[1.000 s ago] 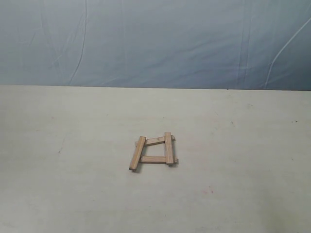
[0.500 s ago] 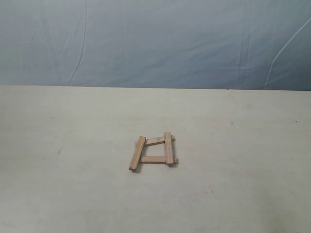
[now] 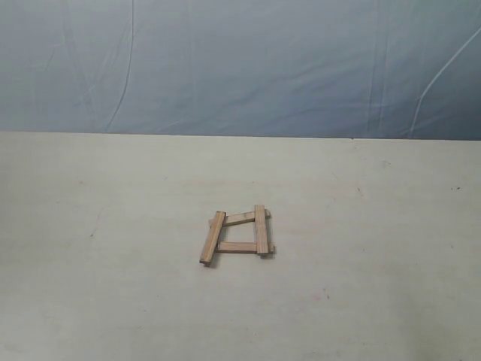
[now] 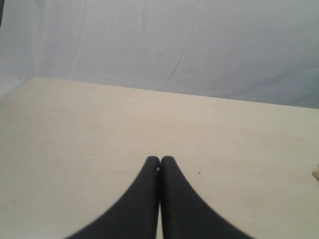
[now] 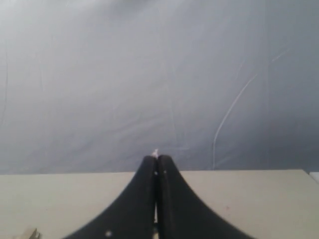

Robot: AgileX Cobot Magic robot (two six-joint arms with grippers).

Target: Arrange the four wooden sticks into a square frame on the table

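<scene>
The four wooden sticks lie as a skewed square frame (image 3: 237, 234) near the middle of the table (image 3: 113, 301) in the exterior view. The left stick (image 3: 213, 237) leans and rests over the ends of the far stick (image 3: 239, 218) and the near stick (image 3: 237, 247). The right stick (image 3: 260, 229) crosses both as well. Neither arm shows in the exterior view. My left gripper (image 4: 160, 159) is shut with nothing in it, above bare table. My right gripper (image 5: 157, 158) is shut too and holds nothing. A pale stick end (image 4: 316, 174) peeks in at the left wrist view's edge.
A blue-grey cloth backdrop (image 3: 240, 68) hangs behind the table's far edge. Small dark specks and a faint reddish mark (image 3: 325, 294) dot the pale surface. A pale scrap (image 5: 30, 234) sits at the right wrist view's lower corner.
</scene>
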